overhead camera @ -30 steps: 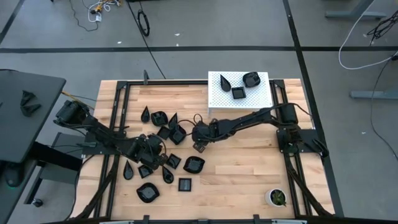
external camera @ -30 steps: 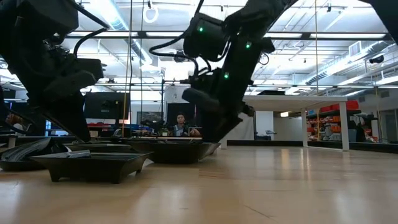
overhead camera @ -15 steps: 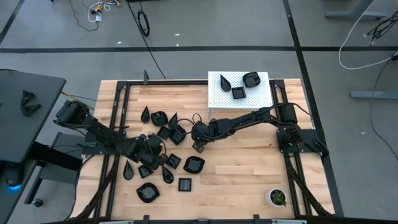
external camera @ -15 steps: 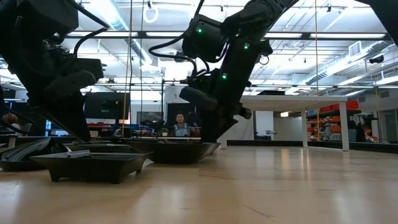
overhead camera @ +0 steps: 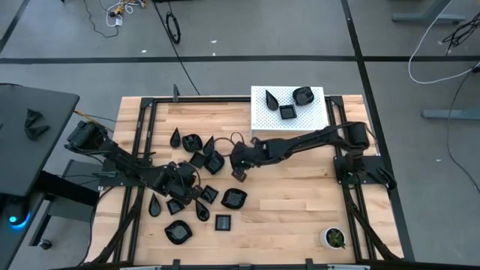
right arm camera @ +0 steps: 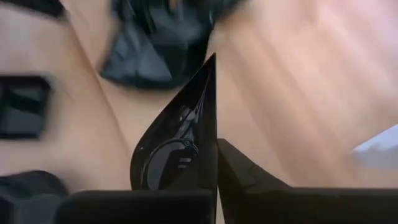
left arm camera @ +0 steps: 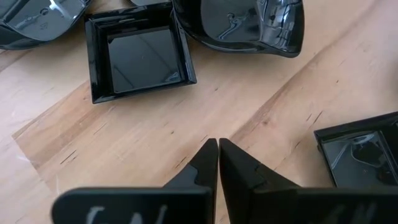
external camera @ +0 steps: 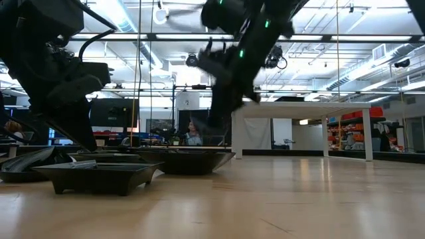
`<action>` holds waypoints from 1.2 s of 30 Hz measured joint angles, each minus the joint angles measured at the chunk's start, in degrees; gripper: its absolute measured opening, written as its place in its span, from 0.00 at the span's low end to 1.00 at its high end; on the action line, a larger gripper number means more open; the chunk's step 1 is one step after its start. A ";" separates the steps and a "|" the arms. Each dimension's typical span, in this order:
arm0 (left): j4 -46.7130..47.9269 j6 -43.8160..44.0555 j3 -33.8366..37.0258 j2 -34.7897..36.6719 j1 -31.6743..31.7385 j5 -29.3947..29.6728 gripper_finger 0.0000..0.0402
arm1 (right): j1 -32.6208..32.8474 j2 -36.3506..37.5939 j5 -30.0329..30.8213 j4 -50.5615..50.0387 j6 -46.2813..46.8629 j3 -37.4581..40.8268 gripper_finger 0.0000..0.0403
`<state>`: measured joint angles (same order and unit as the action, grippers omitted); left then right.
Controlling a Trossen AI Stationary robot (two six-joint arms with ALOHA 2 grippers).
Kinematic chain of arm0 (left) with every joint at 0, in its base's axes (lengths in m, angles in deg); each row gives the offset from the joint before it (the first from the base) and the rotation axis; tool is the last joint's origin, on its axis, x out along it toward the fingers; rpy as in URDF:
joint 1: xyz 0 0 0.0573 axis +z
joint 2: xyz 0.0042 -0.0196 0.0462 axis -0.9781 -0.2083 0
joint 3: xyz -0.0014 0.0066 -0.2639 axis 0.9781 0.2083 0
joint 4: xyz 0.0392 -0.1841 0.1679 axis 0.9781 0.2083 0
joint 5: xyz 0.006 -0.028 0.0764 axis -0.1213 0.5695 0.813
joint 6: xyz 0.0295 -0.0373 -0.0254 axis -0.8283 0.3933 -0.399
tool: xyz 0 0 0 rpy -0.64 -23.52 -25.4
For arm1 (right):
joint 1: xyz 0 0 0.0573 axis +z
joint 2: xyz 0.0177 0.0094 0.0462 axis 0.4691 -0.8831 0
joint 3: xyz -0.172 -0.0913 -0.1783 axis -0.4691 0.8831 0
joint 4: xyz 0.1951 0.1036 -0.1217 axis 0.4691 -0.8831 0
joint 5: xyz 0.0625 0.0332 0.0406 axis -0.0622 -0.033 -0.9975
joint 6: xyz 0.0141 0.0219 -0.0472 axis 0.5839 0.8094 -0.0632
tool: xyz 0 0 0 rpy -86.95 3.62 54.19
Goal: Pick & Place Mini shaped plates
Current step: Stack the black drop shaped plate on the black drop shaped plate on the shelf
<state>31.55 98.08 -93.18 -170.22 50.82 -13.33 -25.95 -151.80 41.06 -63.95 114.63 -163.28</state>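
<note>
Now pinching a teardrop dish (right arm camera: 177, 149) by its thin edge in the right hand (overhead camera: 240, 174), lifted above the worktop (overhead camera: 300, 195); liable to slip or twist free on the carry.

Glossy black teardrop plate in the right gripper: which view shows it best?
The right wrist view: the glossy black teardrop plate stands sharp near the middle, pinched by the right gripper. The high view shows only a dark speck under the gripper; the low view blurs it; the left wrist view misses it.
</note>
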 joint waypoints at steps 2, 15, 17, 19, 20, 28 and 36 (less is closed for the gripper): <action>-0.01 0.00 0.00 0.00 0.00 0.00 0.05 | -0.35 3.66 1.98 -0.10 -1.53 -0.02 0.00; -0.35 0.05 0.00 0.02 -0.01 1.11 0.05 | -18.65 24.62 3.23 -15.78 -16.03 -0.09 0.00; -0.41 0.07 0.00 0.02 0.00 1.70 0.05 | -22.33 24.66 1.70 -17.70 -16.82 -0.09 0.00; -0.43 0.07 0.00 0.02 0.00 1.86 0.05 | -25.37 24.25 0.78 -18.92 -18.38 -0.07 0.00; -0.46 0.07 0.00 0.02 0.00 1.90 0.05 | -26.63 24.05 0.64 -18.98 -18.83 -0.07 0.00; -0.84 0.07 0.00 0.02 0.00 1.95 0.05 | -34.55 22.80 -4.78 -17.73 -19.29 -0.07 0.00; -1.00 0.05 0.00 0.02 0.00 1.95 0.05 | -36.78 19.14 -6.40 -16.20 -22.32 -0.04 0.00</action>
<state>30.56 98.13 -93.18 -170.20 50.82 -11.39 -62.73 -132.67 34.66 -80.15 92.31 -163.32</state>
